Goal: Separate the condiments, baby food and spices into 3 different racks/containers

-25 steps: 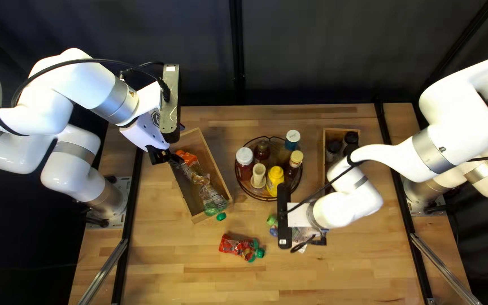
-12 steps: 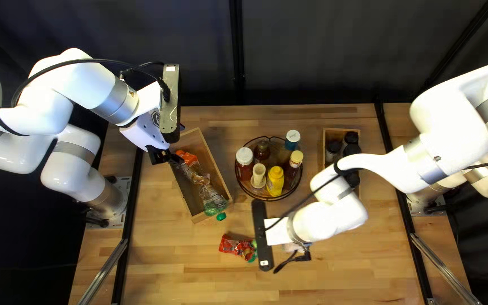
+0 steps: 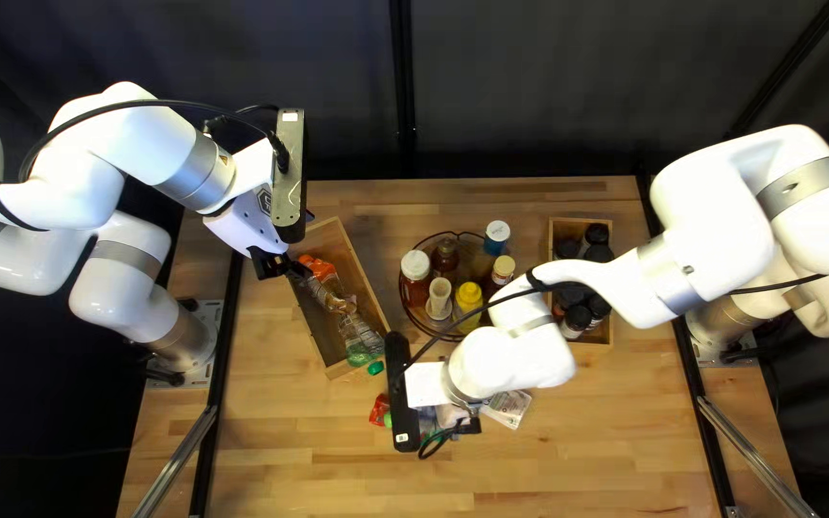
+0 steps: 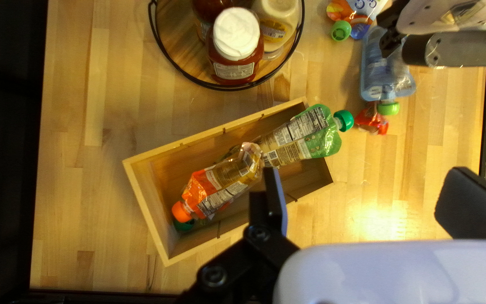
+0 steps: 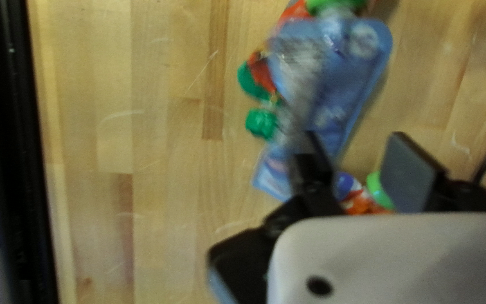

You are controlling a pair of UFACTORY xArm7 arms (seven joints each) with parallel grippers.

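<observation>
My left gripper (image 3: 283,265) hovers over the back corner of a wooden box (image 3: 368,288) of baby food pouches. By its wrist view, the left gripper (image 4: 367,202) is open beside that box. Seen from above, my right gripper (image 3: 401,393) hides its tips. The right gripper (image 5: 358,155) is open at a blue green-capped pouch (image 5: 336,84), which is over a red pouch (image 5: 261,72). An orange pouch (image 5: 361,200) with a green cap lies beneath. Bottles and jars fill the round tray (image 3: 419,321); black-capped jars (image 3: 578,318) stand in the right box (image 3: 609,331).
A pale flat pouch (image 3: 508,408) lies right of my right gripper. My right forearm (image 3: 606,273) reaches across the right box, and its wrist covers the round tray's near right edge. Green-capped pouch (image 4: 310,132) sticks out over the left box's near end.
My right arm has swept left across the near table, the blue pouch moving with it over the red one. The pale pouch and more black-capped jars have come into sight. My left arm has stayed still.
</observation>
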